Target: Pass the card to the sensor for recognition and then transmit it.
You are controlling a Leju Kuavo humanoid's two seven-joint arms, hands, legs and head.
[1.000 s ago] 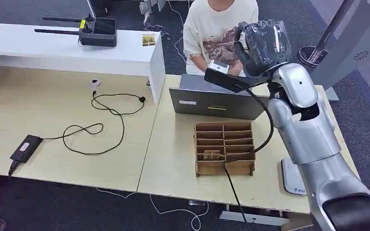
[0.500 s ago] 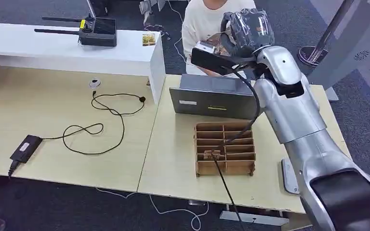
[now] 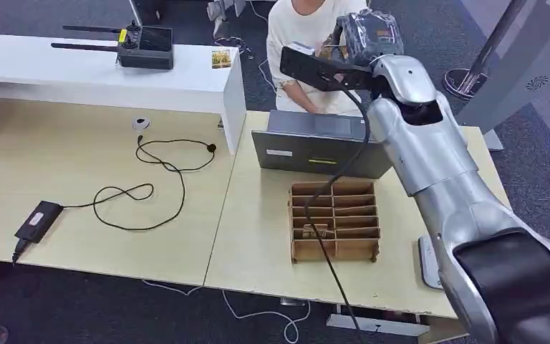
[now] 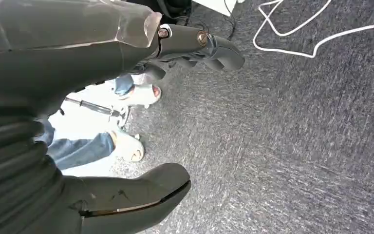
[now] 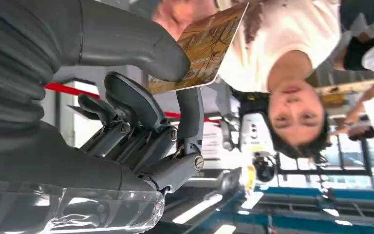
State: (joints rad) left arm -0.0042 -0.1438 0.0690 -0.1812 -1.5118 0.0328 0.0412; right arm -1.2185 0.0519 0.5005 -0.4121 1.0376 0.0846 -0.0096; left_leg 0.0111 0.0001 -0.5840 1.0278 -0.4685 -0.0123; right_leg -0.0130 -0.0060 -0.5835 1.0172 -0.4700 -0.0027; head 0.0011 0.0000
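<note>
My right hand [image 3: 367, 34] is raised high above the laptop, in front of a person in a white shirt [image 3: 302, 29]. In the right wrist view it pinches a brown patterned card [image 5: 202, 48] between the thumb [image 5: 141, 46] and a dark finger [image 5: 190, 114]. The person's hand [image 5: 175, 10] is close to the card's far edge; I cannot tell whether it touches. A white flat sensor pad [image 3: 432, 266] lies at the table's right edge, partly behind my arm. My left hand [image 4: 68, 53] hangs over the carpet, fingers apart and holding nothing.
A cardboard divider box [image 3: 335, 220] with another card in a front slot stands mid-table. A grey laptop [image 3: 319, 147] sits behind it. A black cable and adapter [image 3: 37, 221] lie on the left table. A white shelf [image 3: 100, 75] carries a controller.
My right arm has swung left and further away, carrying the card from beside the person to right in front of them. The table things have not moved.
</note>
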